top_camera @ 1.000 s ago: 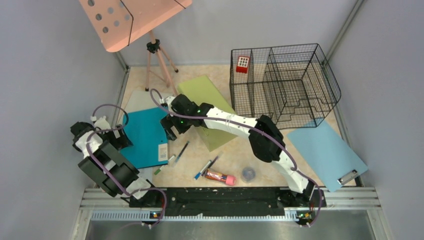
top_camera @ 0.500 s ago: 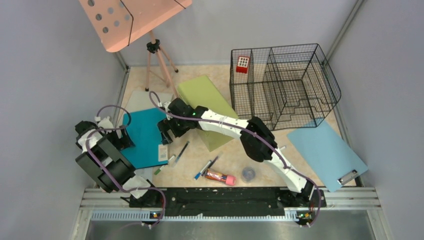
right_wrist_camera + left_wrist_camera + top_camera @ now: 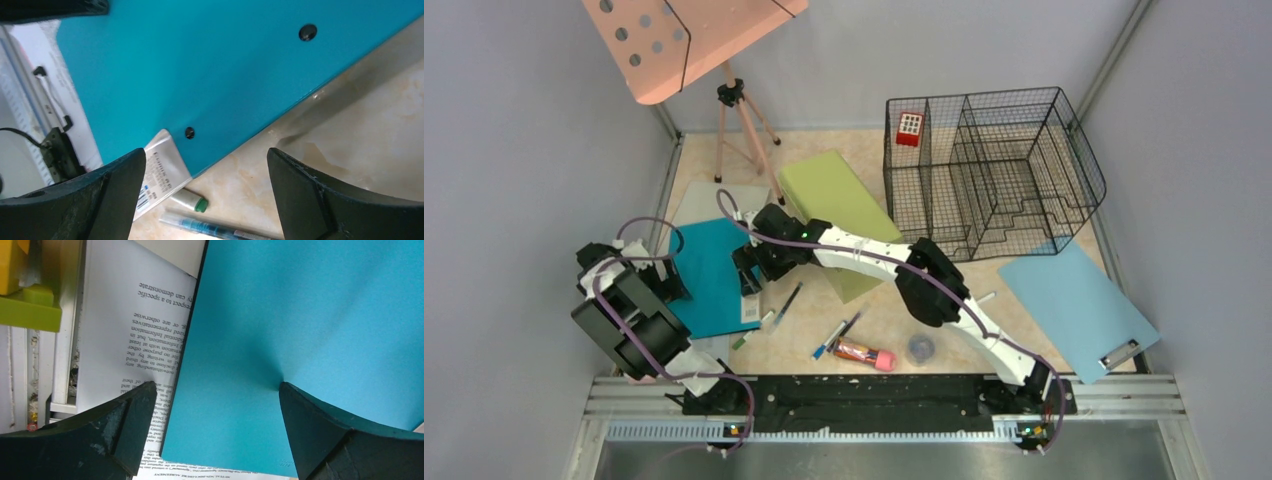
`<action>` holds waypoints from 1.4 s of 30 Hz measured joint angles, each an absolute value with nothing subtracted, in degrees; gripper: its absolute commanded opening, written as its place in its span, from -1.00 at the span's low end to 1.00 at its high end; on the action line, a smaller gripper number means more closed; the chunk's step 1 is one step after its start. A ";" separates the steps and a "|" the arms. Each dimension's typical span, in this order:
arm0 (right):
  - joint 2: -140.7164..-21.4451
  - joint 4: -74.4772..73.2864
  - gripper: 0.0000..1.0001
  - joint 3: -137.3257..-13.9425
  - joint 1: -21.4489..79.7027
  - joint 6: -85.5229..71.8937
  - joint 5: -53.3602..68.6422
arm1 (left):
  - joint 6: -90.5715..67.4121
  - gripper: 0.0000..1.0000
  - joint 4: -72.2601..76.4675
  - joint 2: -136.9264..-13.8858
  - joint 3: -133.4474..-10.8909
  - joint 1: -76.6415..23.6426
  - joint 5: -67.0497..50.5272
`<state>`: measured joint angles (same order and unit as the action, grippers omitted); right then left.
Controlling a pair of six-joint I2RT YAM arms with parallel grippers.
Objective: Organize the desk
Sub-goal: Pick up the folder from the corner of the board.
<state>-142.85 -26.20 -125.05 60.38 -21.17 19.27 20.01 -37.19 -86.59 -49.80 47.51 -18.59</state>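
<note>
Right gripper [image 3: 206, 157] spread, empty, over teal folder [image 3: 200, 60] edge, centre-left of top view. Left gripper [image 3: 215, 390] likewise released.

Beneath the right gripper [image 3: 206, 165], the teal folder [image 3: 215, 70] looks smooth and matt, the desk [image 3: 370, 150] beside it glossy, marble-patterned. Under the left gripper [image 3: 217, 395], a printed paper sheet [image 3: 120, 335] lies dull, and the fingers [image 3: 325, 440] show rough, matt black plastic.
</note>
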 measured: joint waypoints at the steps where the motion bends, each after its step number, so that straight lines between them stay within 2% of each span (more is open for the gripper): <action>1: -143.22 -26.24 0.79 -125.05 60.62 -21.19 18.90 | 19.97 0.97 -37.10 -87.20 -49.80 47.53 -18.46; 10: -144.29 -26.59 0.78 -125.38 61.12 -21.34 15.77 | 20.34 0.97 -38.61 -88.75 -51.31 47.53 -18.72; 22: -144.31 -23.11 0.74 -125.36 61.12 -23.70 24.18 | 26.28 0.95 -40.49 -88.77 -51.51 47.31 -22.96; 42: -144.29 -21.45 0.52 -124.16 60.51 -31.14 27.59 | 29.67 0.92 -40.69 -89.14 -51.83 46.98 -21.96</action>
